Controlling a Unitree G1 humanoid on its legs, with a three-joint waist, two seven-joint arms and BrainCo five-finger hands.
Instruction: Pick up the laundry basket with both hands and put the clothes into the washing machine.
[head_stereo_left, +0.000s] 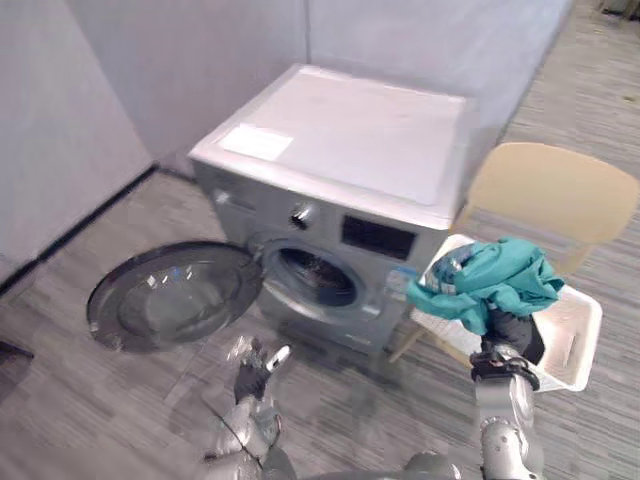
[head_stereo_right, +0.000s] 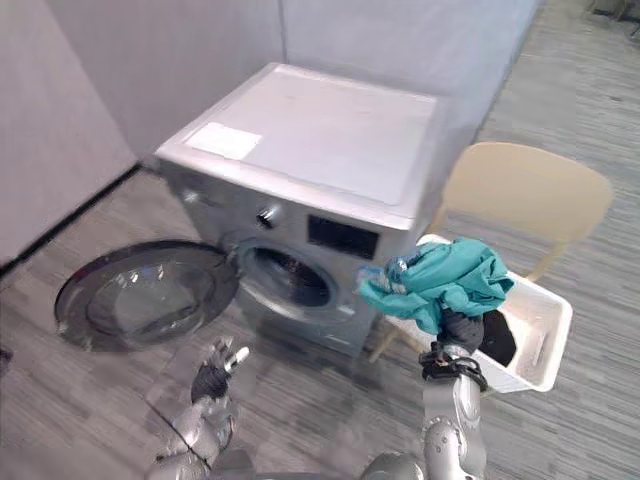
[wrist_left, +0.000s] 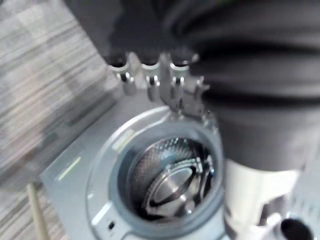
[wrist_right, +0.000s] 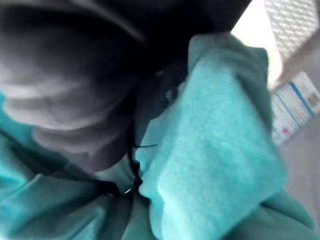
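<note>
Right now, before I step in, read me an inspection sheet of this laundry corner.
Surface: grey striped floor.
Job's things: front-loading washing machine, its door swung wide open, drum showing; white laundry basket apparently on a beige chair beside it; teal garment raised above the basket.
Clutter: nothing seen.
Hands: left hand open, low before the machine; right hand up in the teal garment.
Cables: nothing seen.
Surroundings: grey partition walls behind the machine.

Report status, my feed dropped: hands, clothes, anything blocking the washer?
Left hand open, empty, low before washing machine. Right hand raised, teal garment draped over it, above laundry basket. Door open, nothing blocking the drum.
</note>
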